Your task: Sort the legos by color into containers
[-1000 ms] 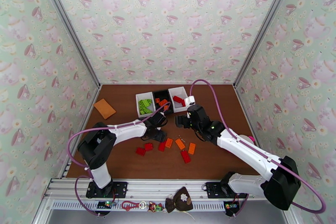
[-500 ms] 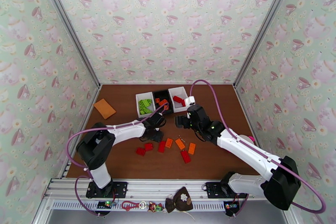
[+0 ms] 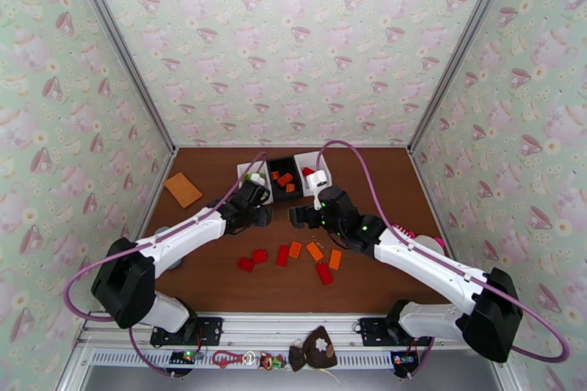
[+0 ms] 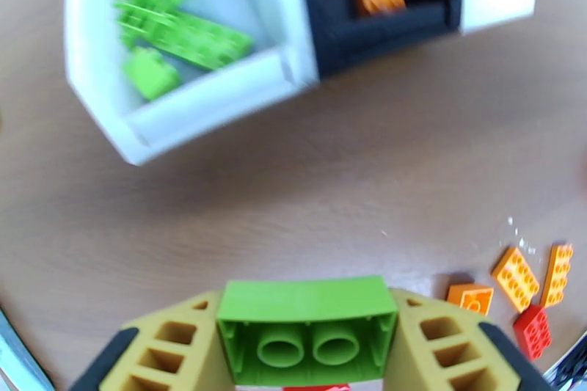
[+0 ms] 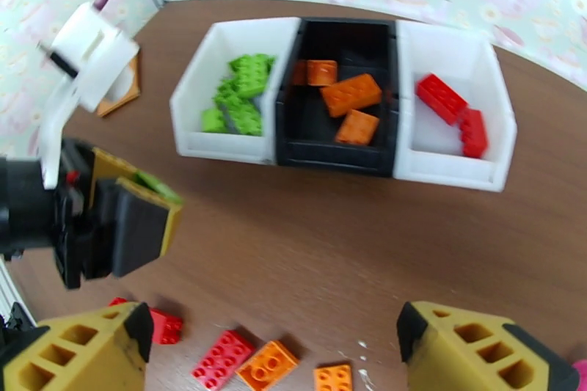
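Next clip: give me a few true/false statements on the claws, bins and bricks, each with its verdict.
1. The left claw holds a green brick. True.
2. The right claw grips a red brick. False: it is open and empty.
3. The black bin holds orange bricks. True.
4. Some loose bricks are green. False: they are red and orange.
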Controlling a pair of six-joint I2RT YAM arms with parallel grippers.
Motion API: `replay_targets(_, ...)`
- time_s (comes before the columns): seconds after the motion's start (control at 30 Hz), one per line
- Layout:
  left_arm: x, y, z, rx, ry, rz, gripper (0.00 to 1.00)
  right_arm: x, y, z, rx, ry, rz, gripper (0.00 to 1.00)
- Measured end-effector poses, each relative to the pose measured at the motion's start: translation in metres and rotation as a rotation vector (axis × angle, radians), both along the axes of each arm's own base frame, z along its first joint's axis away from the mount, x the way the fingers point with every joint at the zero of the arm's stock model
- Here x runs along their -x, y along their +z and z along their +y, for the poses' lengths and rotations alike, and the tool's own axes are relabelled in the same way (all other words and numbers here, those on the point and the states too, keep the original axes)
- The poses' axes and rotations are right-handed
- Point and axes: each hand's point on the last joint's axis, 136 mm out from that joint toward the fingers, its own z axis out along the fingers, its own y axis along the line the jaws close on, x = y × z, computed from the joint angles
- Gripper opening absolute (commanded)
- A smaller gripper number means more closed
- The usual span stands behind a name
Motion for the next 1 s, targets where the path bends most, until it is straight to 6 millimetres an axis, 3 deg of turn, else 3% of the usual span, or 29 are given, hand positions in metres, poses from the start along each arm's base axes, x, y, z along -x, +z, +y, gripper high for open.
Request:
replay_targets(0.17, -0.019, 0.003, 0.023, 0.008, 0.077, -0.011, 0.43, -0.004, 0.004, 0.026, -0.026, 0.050, -0.039, 0.98)
replay_targets(0.27, -0.041, 0.007, 0.029, 0.013, 0.114, -0.023, 0.43, -0.009, 0.007, 0.038, -0.036, 0.067, -0.064, 0.99)
replay_targets(0.53, -0.107, 0.000, 0.035, 0.023, 0.182, -0.041, 0.42, -0.025, 0.021, 0.057, -0.059, 0.085, -0.131, 0.99)
replay_targets(0.73, -0.141, -0.015, 0.031, 0.023, 0.197, -0.031, 0.43, -0.032, 0.022, 0.066, -0.057, 0.094, -0.155, 0.99)
replay_targets(0.87, -0.150, -0.023, 0.029, 0.022, 0.195, -0.020, 0.52, -0.034, 0.019, 0.067, -0.048, 0.094, -0.154, 0.99)
replay_targets(1.0, -0.151, -0.027, 0.027, 0.018, 0.176, -0.013, 0.70, -0.035, 0.019, 0.066, -0.042, 0.091, -0.161, 0.99)
